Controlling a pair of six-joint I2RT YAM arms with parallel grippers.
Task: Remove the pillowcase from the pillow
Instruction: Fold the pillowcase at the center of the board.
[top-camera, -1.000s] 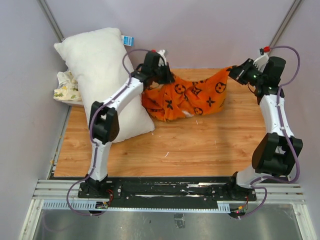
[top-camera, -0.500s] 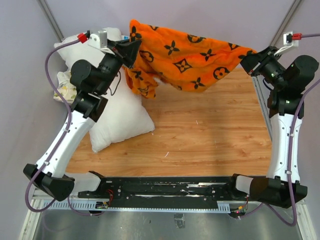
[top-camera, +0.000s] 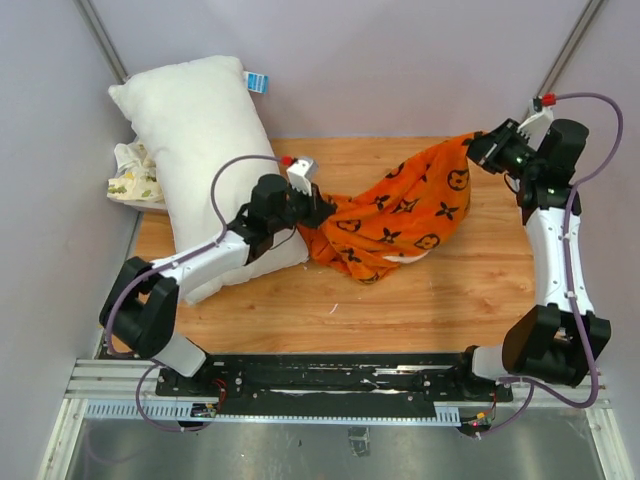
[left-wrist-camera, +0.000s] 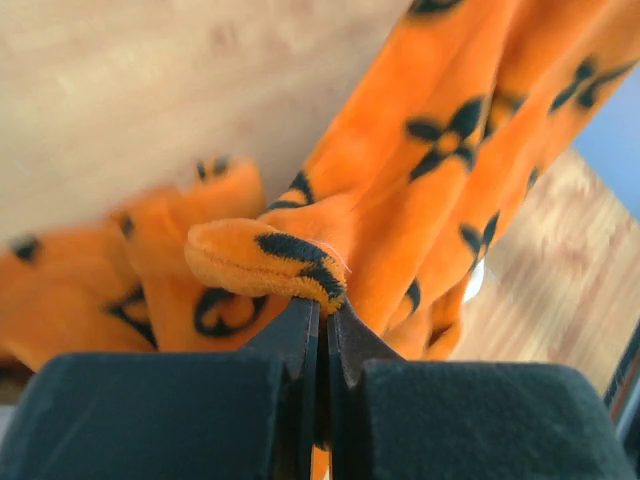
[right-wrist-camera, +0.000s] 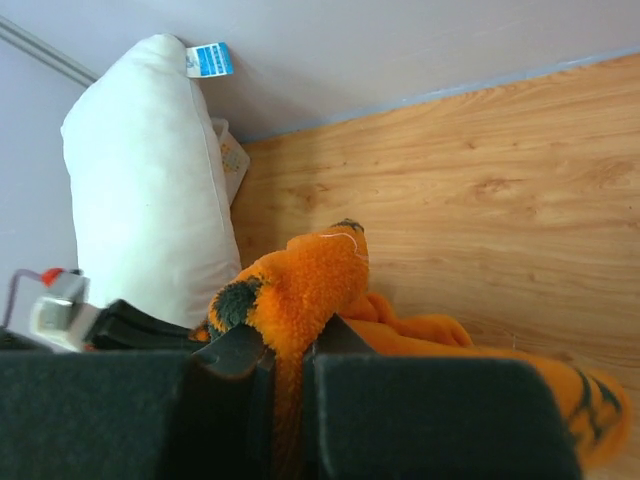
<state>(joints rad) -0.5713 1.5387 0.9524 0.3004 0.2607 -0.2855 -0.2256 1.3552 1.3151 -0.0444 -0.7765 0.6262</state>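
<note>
Orange pillowcase (top-camera: 400, 210), half a second ago hoisted high and stretched between both arms, is now sagging back onto the table (top-camera: 420, 290), just right of the pillow (top-camera: 200, 150). The pillow is lying bare at the back left, so removal is looking complete; only release seems to remain. Left forearm (top-camera: 200, 262) is crossing the pillow's near corner. Left gripper (left-wrist-camera: 322, 310) is pinching a rolled hem, jaws closed; right gripper (right-wrist-camera: 290, 345) is clamping the far corner, held up. Printed cloth (top-camera: 130, 178) is sitting behind the pillow, blue tag (top-camera: 257, 82) at its top; neither is obstructing.
</note>
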